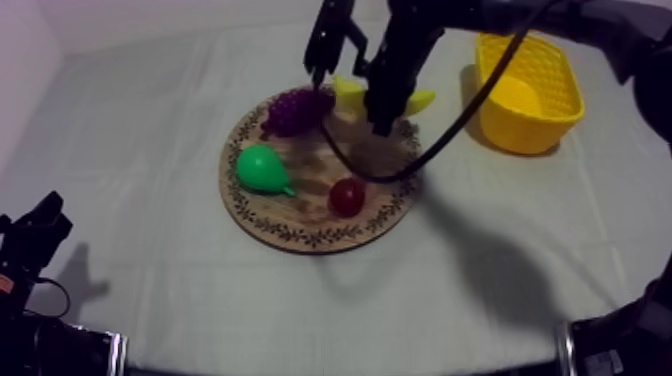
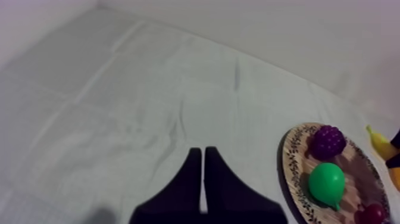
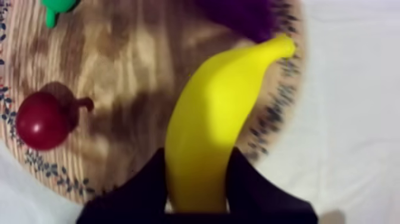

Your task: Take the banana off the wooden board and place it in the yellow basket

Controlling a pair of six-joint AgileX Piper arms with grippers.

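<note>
Right claw (image 3: 197, 154) grips banana (image 3: 220, 101) around its middle, at the wooden board (image 3: 131, 59) rim beside grapes (image 3: 238, 15). Pear (image 1: 260, 168) and small red fruit (image 3: 38, 122) on board. Yellow basket (image 1: 520, 130) right of board on tabletop (image 1: 150, 250). Left claw (image 2: 202, 150) closed, empty, well apart from board.

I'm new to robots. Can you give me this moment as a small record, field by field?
Wooden board: holds grapes, pear, small red fruit; banana at its rim
Right gripper: shut on the banana
Left gripper: shut on nothing, over the cloth
Yellow basket: beside the board, looks empty
Task step: banana gripped, not yet in the basket
</note>
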